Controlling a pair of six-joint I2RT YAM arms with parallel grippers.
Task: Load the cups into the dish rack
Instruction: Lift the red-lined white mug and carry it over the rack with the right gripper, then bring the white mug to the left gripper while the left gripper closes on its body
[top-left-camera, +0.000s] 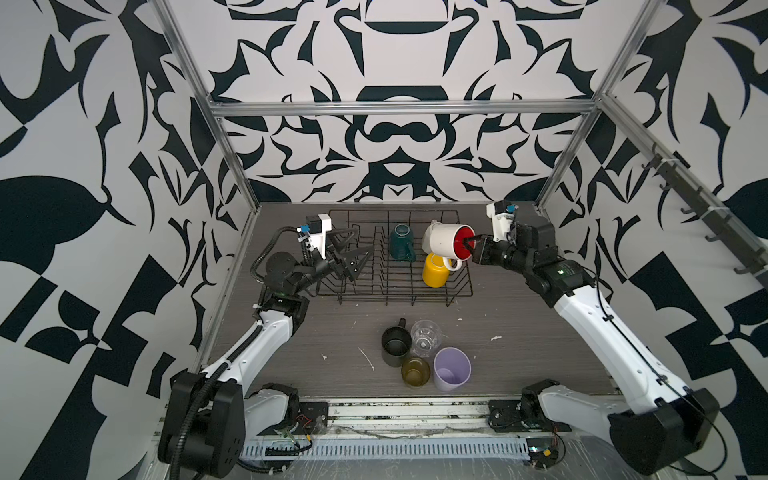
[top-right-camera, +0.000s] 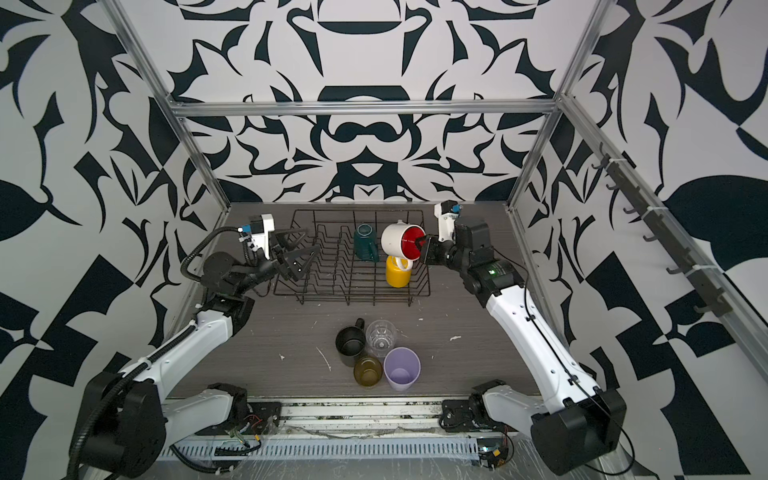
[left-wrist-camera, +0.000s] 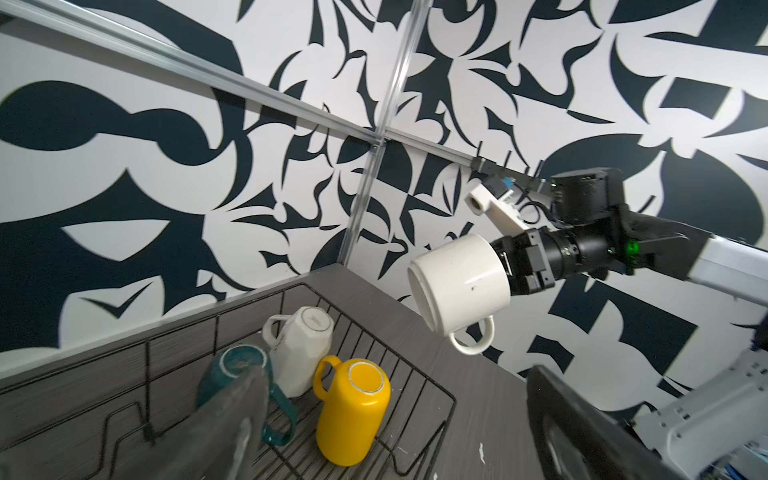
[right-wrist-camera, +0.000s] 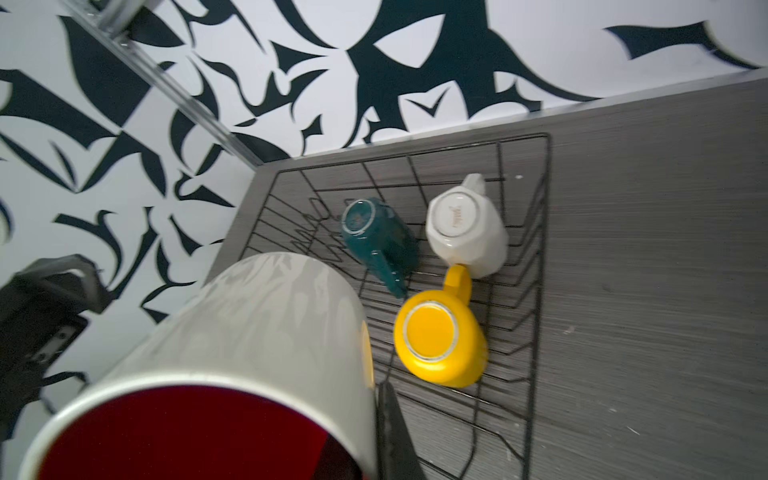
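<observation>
My right gripper (top-left-camera: 471, 245) (right-wrist-camera: 374, 432) is shut on the rim of a red-lined white mug (top-left-camera: 446, 243) (left-wrist-camera: 461, 282). It holds the mug on its side above the right end of the black wire dish rack (top-left-camera: 374, 296). Inside the rack, bottoms up, stand a teal mug (top-left-camera: 402, 243), a yellow mug (top-left-camera: 435, 270) and a white mug (right-wrist-camera: 465, 232). At the rack's left end my left gripper (top-left-camera: 361, 259) (left-wrist-camera: 392, 374) hangs open and empty. A black mug (top-left-camera: 396, 345), clear glass (top-left-camera: 426, 337), amber glass (top-left-camera: 415, 372) and lilac tumbler (top-left-camera: 451, 369) stand upright, clustered on the table's front.
Upright divider prongs (top-left-camera: 376, 249) fill the rack's left half. Patterned walls and metal frame posts (top-left-camera: 232, 166) close in the table on three sides. A rail of hooks (top-left-camera: 706, 216) runs along the right wall.
</observation>
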